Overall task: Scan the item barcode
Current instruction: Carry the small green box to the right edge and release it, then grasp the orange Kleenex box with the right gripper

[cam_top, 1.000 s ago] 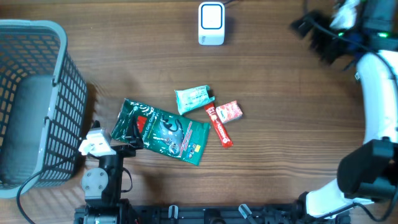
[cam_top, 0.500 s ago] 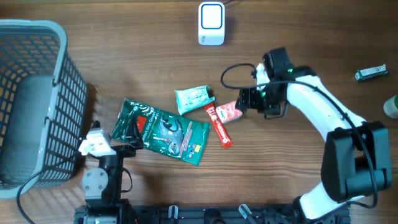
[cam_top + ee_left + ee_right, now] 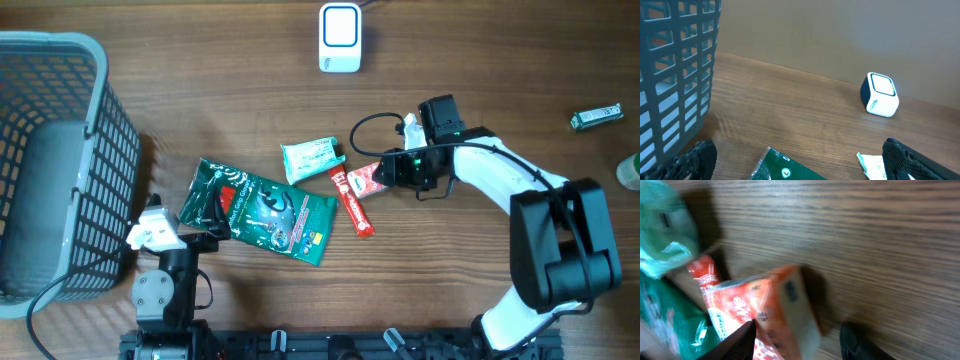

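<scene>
Right gripper (image 3: 388, 172) is down at the orange-red packet (image 3: 368, 179), reaching in from the packet's open right side, low over the table (image 3: 480, 60).

Right wrist view: jaws apart and straddling the packet. One finger (image 3: 737, 342) is right at its edge, the other (image 3: 857, 342) has a visible gap to it. Not clamped, as far as the frames show.

Judgement: this is the pick step. The grip goes across the narrow width, so the printed faces stay uncovered for scanning.

The packet lies on the table, left end touching or just beside the red stick sachet (image 3: 353, 203). Teal packet (image 3: 313, 158) is near, up-left. Large green bag (image 3: 268, 212) is further left. The pile is tight, so entry from the bare side likely avoids the neighbours.

Barcode scanner (image 3: 340, 38) stands at the far edge, well apart from the packet. The next move needs a lift, a carry there, and the code turned to its window. Which face carries the barcode can't be told: there is a small dark print on the end face, too blurred to read.

Left gripper (image 3: 800, 159) is spread wide and holds nothing. It sits between the basket (image 3: 60, 150) and the green bag, clear of the right arm's work.

Risk: the packet looks light and slick. One-sided contact could shove it into the sachet before the grip lands.
</scene>
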Motion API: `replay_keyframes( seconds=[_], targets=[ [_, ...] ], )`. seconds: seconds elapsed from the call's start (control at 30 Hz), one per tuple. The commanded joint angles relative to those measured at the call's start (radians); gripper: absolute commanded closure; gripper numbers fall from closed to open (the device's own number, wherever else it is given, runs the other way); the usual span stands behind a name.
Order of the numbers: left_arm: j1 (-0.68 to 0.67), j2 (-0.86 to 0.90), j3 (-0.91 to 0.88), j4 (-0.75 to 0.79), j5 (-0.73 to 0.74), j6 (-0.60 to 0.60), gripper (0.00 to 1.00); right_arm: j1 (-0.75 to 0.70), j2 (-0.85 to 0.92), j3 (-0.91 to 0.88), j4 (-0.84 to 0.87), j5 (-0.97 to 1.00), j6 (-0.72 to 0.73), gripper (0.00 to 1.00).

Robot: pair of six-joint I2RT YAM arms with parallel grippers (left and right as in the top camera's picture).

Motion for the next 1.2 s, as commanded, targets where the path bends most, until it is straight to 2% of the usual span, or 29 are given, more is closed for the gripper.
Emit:
replay_keyframes(
  seconds=[0.0, 0.07, 0.1, 0.3, 0.4, 0.5, 0.53, 0.63, 0.73, 0.83, 1.17],
  targets=[
    [-0.003, -0.007, -0.008, 0.003, 0.008, 0.019, 0.0, 0.029, 0.1, -0.013, 0.0, -0.008, -0.03, 0.56],
    [-0.003, -0.007, -0.008, 0.003, 0.008, 0.019, 0.0, 0.037, 0.133, -0.013, -0.002, -0.008, -0.059, 0.87],
    [-0.003, -0.007, -0.008, 0.003, 0.008, 0.019, 0.0, 0.037, 0.14, -0.013, -0.003, -0.011, -0.083, 0.96],
    [-0.003, -0.007, -0.008, 0.003, 0.008, 0.019, 0.0, -0.004, 0.045, 0.038, 0.017, -0.22, -0.206, 0.96],
    [-0.003, -0.007, -0.008, 0.003, 0.008, 0.019, 0.0, -0.029, -0.078, 0.038, 0.1, -0.392, -0.312, 0.96],
    [-0.003, -0.007, -0.008, 0.003, 0.008, 0.019, 0.0, -0.029, -0.204, 0.038, 0.218, -0.436, -0.364, 0.96],
    [-0.003, -0.007, -0.008, 0.003, 0.008, 0.019, 0.0, -0.029, -0.231, 0.038, 0.245, -0.509, -0.445, 0.96],
    [-0.003, -0.007, -0.008, 0.003, 0.008, 0.019, 0.0, -0.029, -0.249, 0.038, 0.262, -0.841, -0.828, 0.96],
    [-0.003, -0.007, -0.008, 0.003, 0.008, 0.019, 0.0, -0.029, -0.248, 0.038, 0.288, -0.974, -1.004, 0.96],
    [-0.003, -0.007, -0.008, 0.003, 0.008, 0.019, 0.0, -0.029, -0.248, 0.038, 0.362, -1.159, -1.113, 0.96],
    [-0.003, -0.007, -0.008, 0.003, 0.008, 0.019, 0.0, 0.01, -0.249, 0.038, 0.393, -1.158, -1.072, 0.96]
  ],
)
